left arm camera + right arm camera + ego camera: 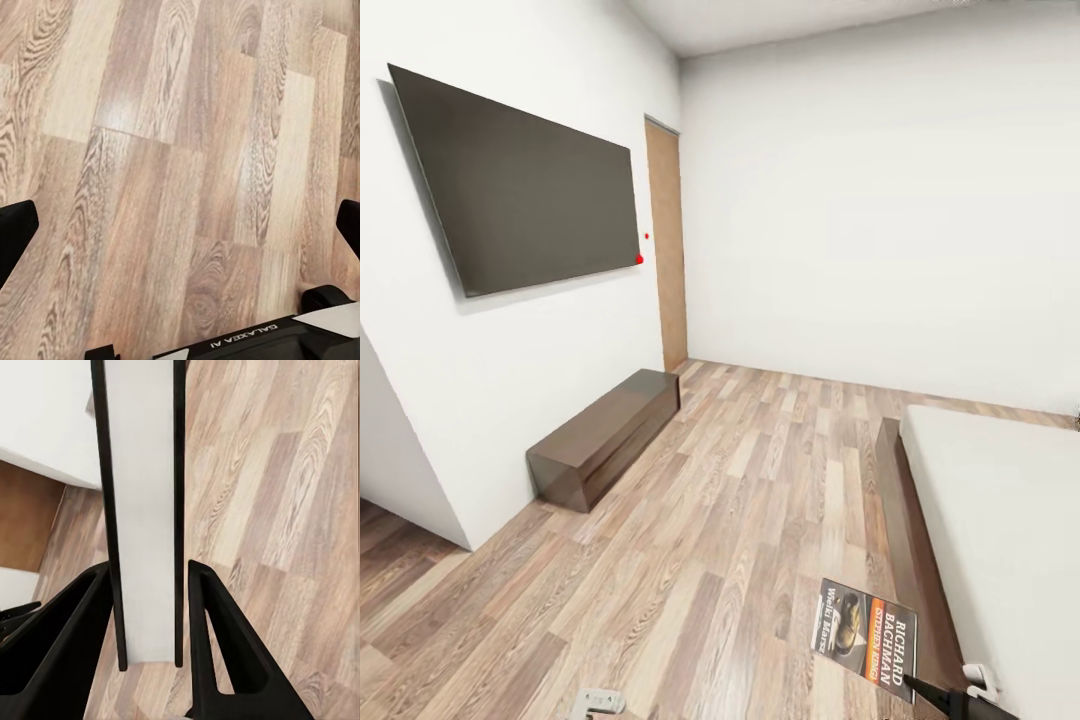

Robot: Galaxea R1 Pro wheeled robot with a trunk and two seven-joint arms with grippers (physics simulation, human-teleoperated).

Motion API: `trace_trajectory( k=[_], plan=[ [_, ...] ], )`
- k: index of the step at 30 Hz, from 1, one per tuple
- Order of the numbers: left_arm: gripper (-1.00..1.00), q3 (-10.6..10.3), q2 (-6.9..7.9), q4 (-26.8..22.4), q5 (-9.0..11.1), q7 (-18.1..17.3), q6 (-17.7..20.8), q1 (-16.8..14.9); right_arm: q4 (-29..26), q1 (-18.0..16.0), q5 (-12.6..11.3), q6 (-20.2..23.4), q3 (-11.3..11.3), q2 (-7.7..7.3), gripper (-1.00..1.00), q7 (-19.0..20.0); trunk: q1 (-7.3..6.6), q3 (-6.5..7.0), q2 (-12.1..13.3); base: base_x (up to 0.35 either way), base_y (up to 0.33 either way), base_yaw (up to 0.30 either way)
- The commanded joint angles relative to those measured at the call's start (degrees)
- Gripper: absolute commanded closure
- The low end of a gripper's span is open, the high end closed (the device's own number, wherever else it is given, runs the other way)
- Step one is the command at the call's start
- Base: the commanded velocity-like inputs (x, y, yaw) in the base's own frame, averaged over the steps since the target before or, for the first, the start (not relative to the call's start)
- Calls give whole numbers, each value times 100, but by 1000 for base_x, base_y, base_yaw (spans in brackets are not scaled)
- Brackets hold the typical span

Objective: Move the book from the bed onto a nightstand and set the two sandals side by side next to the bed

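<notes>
The book (868, 640), a thick hardcover with an orange band and the letters "Richard Bachman", hangs over the wood floor beside the bed's dark-brown frame (905, 540). My right gripper (920, 690) is shut on its lower corner. In the right wrist view the book (146, 510) appears edge-on between the two black fingers, with the gripper (150, 577) clamped on it. The light-grey mattress (1000, 500) lies to the right. My left gripper (180, 225) is open above bare floor planks, nothing between its fingers. The sandals and the nightstand are out of view.
A long low dark-brown bench cabinet (605, 435) stands against the left wall under a large black TV (525, 185). A plain wooden door (668, 245) is in the far corner. Wood-plank floor (740, 520) runs between the bench and the bed. The robot's base (255, 341) is below the left gripper.
</notes>
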Motion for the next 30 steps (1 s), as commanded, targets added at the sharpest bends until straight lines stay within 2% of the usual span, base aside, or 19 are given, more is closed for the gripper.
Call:
trace_trajectory(
  k=[1, 20, 30],
  plan=[
    [-100, 48, 2, 4, -59, -14, -23, -4, 1, -5, -58, 34, 42, -1, 100, 17, 1, -9, -7, 0, 0, -83],
    [-100, 48, 2, 4, -59, -14, -23, -4, 1, -5, -58, 34, 42, -1, 100, 17, 1, -9, -7, 5, 0, -7],
    [-100, 46, 2, 2, -59, -14, -23, -4, 81, -5, -58, 24, 42, -1, 100, -8, 1, -9, -7, 270, 0, 0]
  ],
)
